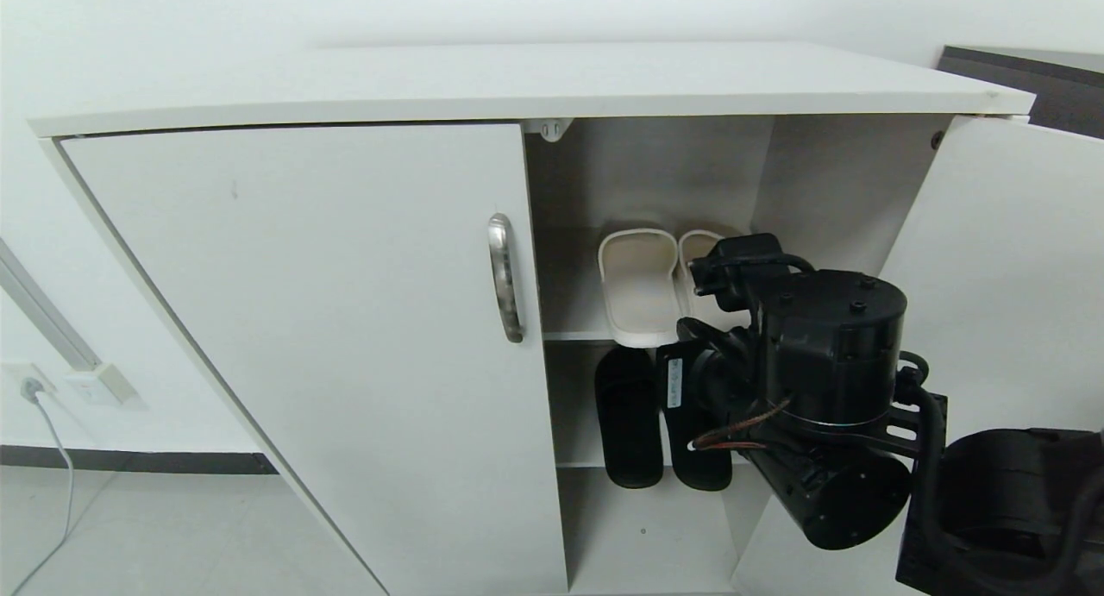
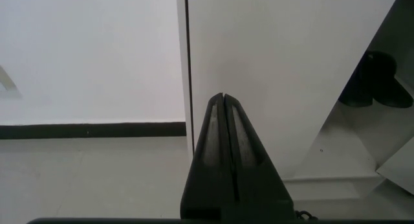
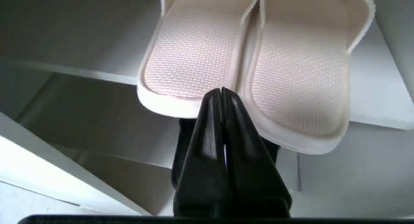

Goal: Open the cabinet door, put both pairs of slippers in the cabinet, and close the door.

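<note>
White slippers [image 1: 638, 285] lie on the cabinet's [image 1: 517, 78] upper shelf [image 1: 565, 320], black slippers [image 1: 630, 423] below. Your right pincer [image 3: 223, 94] is closed and empty, just before the white heels, which overhang the shelf. Clip them as you back out and they may drop or block the open door [image 1: 1000, 260]. Your left pincer [image 2: 223, 98] is closed and empty.

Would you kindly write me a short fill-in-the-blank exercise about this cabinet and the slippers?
1. The white slippers lie ____ the black slippers.
2. The right door stands ____.
3. The closed door carries a metal ____.
4. The right pincer is ____, holding nothing.

Missing words: above; open; handle; shut.
</note>
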Motion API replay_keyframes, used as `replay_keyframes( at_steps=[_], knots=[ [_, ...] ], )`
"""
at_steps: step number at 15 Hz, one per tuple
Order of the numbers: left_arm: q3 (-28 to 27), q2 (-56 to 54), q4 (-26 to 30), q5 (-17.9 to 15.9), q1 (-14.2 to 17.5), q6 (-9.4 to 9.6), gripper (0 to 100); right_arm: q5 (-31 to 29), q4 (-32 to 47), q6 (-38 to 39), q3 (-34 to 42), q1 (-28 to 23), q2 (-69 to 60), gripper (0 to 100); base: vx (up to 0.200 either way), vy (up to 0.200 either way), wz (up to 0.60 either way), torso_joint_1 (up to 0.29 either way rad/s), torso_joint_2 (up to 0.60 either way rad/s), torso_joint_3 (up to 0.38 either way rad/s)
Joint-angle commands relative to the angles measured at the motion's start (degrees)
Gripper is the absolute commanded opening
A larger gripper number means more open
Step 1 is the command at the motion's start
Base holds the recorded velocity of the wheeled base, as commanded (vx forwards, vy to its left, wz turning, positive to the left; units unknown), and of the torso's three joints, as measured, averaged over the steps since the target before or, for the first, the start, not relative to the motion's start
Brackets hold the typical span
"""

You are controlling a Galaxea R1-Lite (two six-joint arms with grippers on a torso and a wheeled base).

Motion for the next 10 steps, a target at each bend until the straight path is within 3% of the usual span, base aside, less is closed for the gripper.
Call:
replay_keyframes(
  at_steps=[1,10],
  knots=[
    [0.01,-0.02,0.01,-0.03,0.01,0.0,0,0.0,0.01,0.0,0.06,0.01,0.22,0,-0.2,0.0,0.0,0.017,0.0,0.002],
    [0.01,-0.02,0.01,-0.03,0.01,0.0,0,0.08,0.01,0.0,0.59,0.01,0.22,0,-0.2,0.0,0.0,0.002,0.0,0.001]
  ],
)
